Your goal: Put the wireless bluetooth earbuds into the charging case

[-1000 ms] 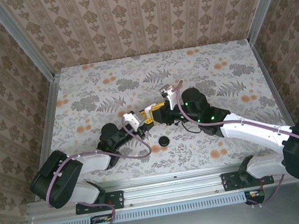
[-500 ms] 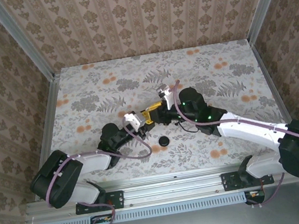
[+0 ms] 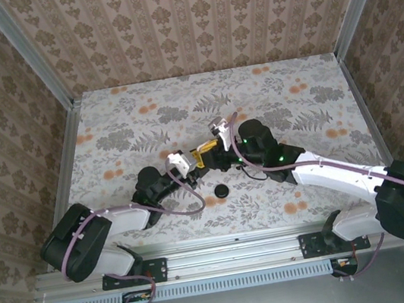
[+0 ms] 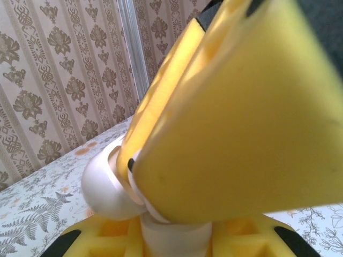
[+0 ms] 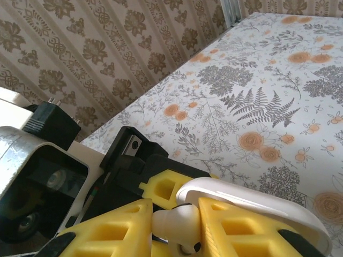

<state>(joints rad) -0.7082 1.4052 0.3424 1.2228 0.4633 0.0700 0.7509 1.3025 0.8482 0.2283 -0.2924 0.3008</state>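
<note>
1. Bench (image 3: 142, 115): a flat top with a matte print of grey ferns and orange blossoms. The walls around it are papered in beige damask stripes, with bare aluminium rails at the corners.
2. Both arms reach in and meet just left of the bench's centre. From above I cannot tell whether the tips touch.
3. Left end effector (image 3: 196, 160): blocky yellow fingers, foam-like, with moulded square pockets, on black mounts. They are pressed together on the charging case (image 5: 257, 206).
4. Charging case: white, glossy and smooth, a rounded shell with a long curved edge as seen from the right wrist. It sits at the point where the two arms meet, gripped by the left fingers. Whether its lid stands open I cannot tell.
5. Right end effector (image 3: 206, 151): the same yellow pocketed fingers. They pinch one earbud (image 5: 174, 220) between their tips.
6. Earbud: small, white and glossy, with a bulbous body. It is just beside the case's curved edge; contact cannot be confirmed.
7. From the left wrist, the right fingers show as large, smooth yellow wedges, out of focus, with a white rounded dome at their tips.
8. Black disc (image 3: 222, 190): small, round, flat and dark. It lies on the bench nearer the arm bases, apart from both end effectors.
</note>
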